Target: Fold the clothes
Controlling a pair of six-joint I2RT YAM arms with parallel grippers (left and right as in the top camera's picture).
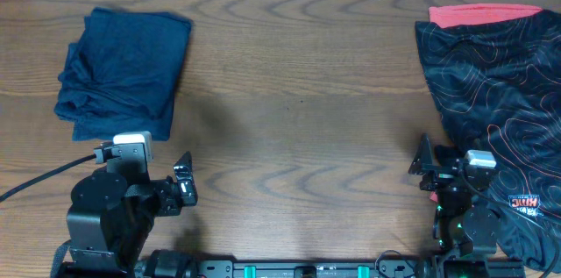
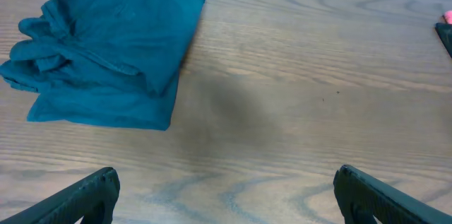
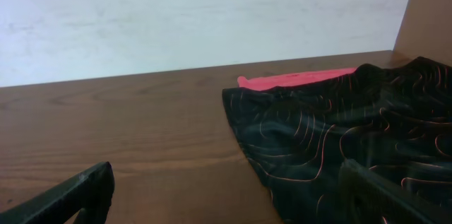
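A folded dark blue garment (image 1: 123, 66) lies at the back left of the table; it also shows in the left wrist view (image 2: 106, 54). A black garment with a thin orange line pattern and a red-pink waistband (image 1: 504, 103) lies spread at the right, running off the right edge; it also shows in the right wrist view (image 3: 339, 132). My left gripper (image 1: 184, 186) is open and empty near the front edge, in front of the blue garment (image 2: 226, 192). My right gripper (image 1: 429, 166) is open and empty at the black garment's left edge (image 3: 226, 192).
The wooden table (image 1: 298, 94) lies bare between the two garments. A black cable (image 1: 44, 177) runs from the left arm off the left edge. A pale wall (image 3: 198, 19) stands behind the table.
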